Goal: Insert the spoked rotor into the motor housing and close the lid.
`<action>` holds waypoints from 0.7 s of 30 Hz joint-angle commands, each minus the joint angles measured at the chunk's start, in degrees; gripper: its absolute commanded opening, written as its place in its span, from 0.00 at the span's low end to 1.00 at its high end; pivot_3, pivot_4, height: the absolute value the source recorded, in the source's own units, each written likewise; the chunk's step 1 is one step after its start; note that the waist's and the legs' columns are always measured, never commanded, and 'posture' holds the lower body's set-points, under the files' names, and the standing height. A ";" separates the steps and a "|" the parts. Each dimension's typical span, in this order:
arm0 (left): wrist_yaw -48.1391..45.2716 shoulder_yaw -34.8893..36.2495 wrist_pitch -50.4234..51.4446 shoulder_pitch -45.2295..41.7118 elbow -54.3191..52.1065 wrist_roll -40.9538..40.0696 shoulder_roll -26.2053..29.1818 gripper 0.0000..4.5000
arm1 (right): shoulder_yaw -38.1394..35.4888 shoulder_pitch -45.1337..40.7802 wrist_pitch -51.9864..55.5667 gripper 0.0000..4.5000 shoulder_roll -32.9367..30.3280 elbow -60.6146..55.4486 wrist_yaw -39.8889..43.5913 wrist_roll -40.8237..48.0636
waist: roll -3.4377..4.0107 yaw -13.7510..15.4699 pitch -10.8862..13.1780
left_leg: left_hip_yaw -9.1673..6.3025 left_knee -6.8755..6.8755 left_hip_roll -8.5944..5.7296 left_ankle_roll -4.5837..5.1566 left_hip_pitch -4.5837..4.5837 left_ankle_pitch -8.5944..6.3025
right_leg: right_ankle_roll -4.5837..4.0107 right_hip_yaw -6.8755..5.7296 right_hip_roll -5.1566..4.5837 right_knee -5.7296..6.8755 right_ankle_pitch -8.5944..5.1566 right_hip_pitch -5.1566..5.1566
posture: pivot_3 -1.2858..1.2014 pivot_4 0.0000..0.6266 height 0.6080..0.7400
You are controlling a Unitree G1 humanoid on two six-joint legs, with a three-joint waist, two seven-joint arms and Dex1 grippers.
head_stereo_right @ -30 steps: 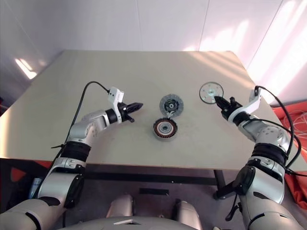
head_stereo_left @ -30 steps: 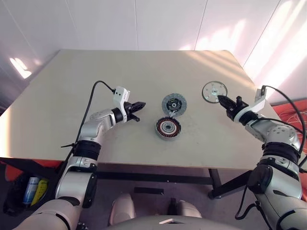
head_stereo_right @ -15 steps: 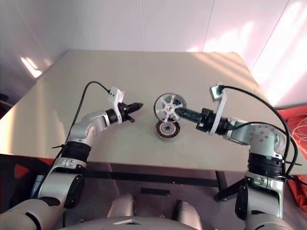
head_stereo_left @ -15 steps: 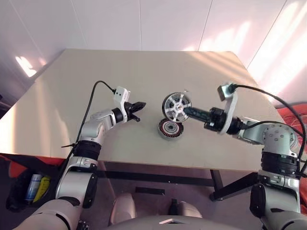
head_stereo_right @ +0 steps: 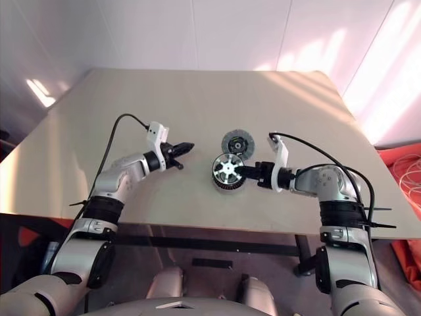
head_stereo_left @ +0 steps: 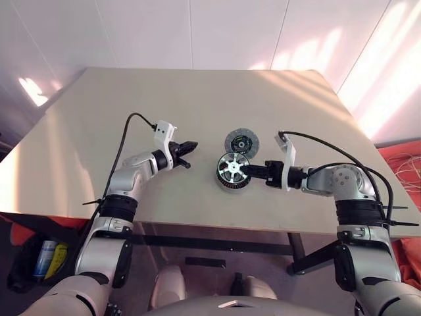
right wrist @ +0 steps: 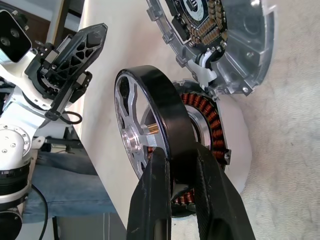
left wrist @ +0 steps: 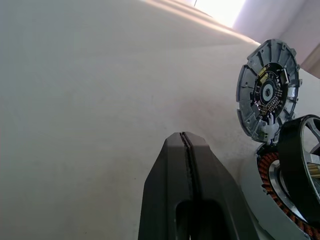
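Right claw (right wrist: pixel 175 200) clamped on dark rim of spoked rotor (head_stereo_left: pixel 233 168), rotor tilted just above copper-wound motor housing (right wrist: pixel 210 125) ahead of fingertips. Level rotor, centre shaft over bore, lower slowly. Lid (head_stereo_left: pixel 241 141) lies just beyond, hinged open on surface (head_stereo_left: pixel 197 105). Left claw (head_stereo_left: pixel 191 146) pressed together, idle, well apart.

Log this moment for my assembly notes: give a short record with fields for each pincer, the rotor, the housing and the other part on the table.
left pincer: shut, empty, hovering over the beige table
right pincer: shut on the rim of the black-rimmed silver spoked rotor
rotor position: right above the copper-wound round motor housing, not seated
open grey disc with circuit board: flat on the table, next to the housing on its far side
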 commanded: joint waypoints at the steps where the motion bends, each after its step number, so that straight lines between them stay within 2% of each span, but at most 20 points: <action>1: 0.40 0.46 -1.36 -0.23 -2.96 0.00 0.30 0.00 | -0.36 -0.71 1.21 0.07 -1.43 -1.73 0.89 -0.01 | 0.00 0.00 0.00 | 0.00 0.00 0.00 0.00 0.02 0.00 | 0.01 0.00 0.00 0.00 0.00 0.02 | 0.52 0.00 1.00; 21: 0.34 0.21 -1.74 -0.17 -2.62 0.08 0.17 0.00 | -1.42 0.72 5.69 0.07 -0.23 -5.92 0.85 0.75 | 0.00 0.01 0.00 | 0.00 0.01 0.00 0.00 0.02 0.00 | 0.01 0.00 0.00 -0.01 0.01 0.03 | 0.52 0.00 1.00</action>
